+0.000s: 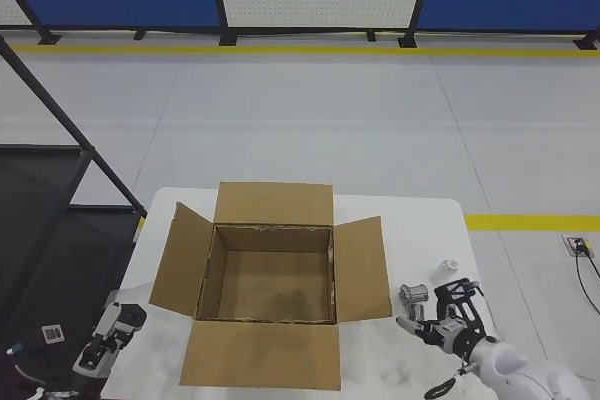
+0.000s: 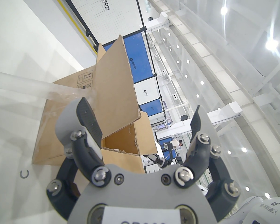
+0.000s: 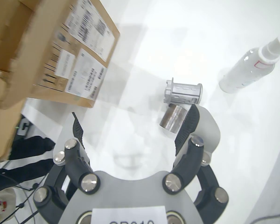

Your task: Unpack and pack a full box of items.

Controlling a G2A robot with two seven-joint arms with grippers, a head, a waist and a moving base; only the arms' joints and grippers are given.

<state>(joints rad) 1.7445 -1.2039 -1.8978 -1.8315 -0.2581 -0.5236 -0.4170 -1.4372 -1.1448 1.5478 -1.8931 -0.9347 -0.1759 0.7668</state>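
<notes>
Open cardboard box (image 1: 260,355) at the middle of the white table (image 1: 410,220), seen from above, with all four flaps folded outward and its brown floor exposed.

Left gripper (image 2: 143,122): jaws spread wide, nothing between the dark ribbed pads (image 2: 88,120). The box stands just ahead of this gripper. One raised flap (image 2: 114,87) rises directly beyond the nearer fingertip, and a side wall of the box lies below that flap. In the top view this gripper sits at the table's near corner, apart from the box wall.

Right gripper (image 3: 133,127): jaws likewise spread, holding nothing, over bare table on the other side of the box. A short metal cylinder (image 3: 171,118) lies on its side immediately ahead of one fingertip (image 3: 189,122) and is partly covered by it; contact cannot be judged. Just beyond the cylinder, and close beside it, lies a grey ribbed spool-like part (image 3: 183,92), also on its side. Farther out, well clear of both fingers, a white spray bottle (image 3: 247,72) lies on the table. The labelled outer face of a box side wall stands to the opposite side of the gripper from these three items.

All three loose items rest outside the box, between the right gripper and the table's far edge.
</notes>
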